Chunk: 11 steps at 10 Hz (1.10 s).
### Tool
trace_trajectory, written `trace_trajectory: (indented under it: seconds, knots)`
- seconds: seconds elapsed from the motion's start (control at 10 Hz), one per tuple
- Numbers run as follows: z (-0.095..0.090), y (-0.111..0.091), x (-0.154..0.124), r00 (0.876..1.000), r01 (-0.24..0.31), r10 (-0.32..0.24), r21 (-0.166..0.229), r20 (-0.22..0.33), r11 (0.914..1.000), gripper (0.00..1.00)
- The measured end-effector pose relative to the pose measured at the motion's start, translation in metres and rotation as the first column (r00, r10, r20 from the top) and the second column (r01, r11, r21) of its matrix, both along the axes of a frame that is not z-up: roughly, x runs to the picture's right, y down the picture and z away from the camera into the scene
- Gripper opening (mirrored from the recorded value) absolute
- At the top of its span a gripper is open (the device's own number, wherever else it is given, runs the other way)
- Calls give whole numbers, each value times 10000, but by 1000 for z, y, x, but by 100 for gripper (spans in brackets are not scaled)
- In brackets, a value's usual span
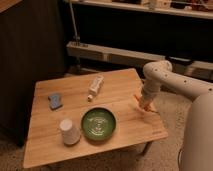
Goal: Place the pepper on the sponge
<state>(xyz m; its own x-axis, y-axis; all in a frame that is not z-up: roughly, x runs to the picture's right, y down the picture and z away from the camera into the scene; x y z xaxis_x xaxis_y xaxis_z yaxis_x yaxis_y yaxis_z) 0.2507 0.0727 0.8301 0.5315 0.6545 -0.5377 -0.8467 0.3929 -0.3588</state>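
The sponge (55, 100) lies well left of the gripper (144, 106), beyond the bottle (95, 87) and green plate (99, 123), so a carry, I'd judge, should clear those and settle softly on that blue-grey block. The pepper (136, 97), slender and orange, sits right at the gripper by the table's (120, 80) right edge; whether it is clasped I cannot tell.

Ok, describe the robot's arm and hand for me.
The arm is white, built of thick, rounded tubular segments joined by a bulbous elbow. A row of small dark dots runs along the upper segment. No loose cables show. The hand, at the edge of the wooden table, is small and pale, and its details are hard to make out.
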Motion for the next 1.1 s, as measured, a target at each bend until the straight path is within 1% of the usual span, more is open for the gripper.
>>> trace_trajectory:
  seconds: [0.2,0.4,0.5,0.7,0.8,0.9,1.1]
  knots:
    - [-6,-13,4,9999,93,-95,283,66,9996,0]
    - [-11,-39,-4,9986,335,-367,819,390,9961,0]
    - [-12,-48,-8,9975,376,-433,996,557,9943,0]
    - [-12,-74,-30,9925,473,-622,1394,1051,9891,0]
    - [-10,-85,-44,9887,508,-711,1515,1322,9871,0]
    - [-8,-99,-62,9830,519,-801,1689,1651,9843,0]
    - [-7,-123,-86,9723,470,-901,1975,2156,9792,0]
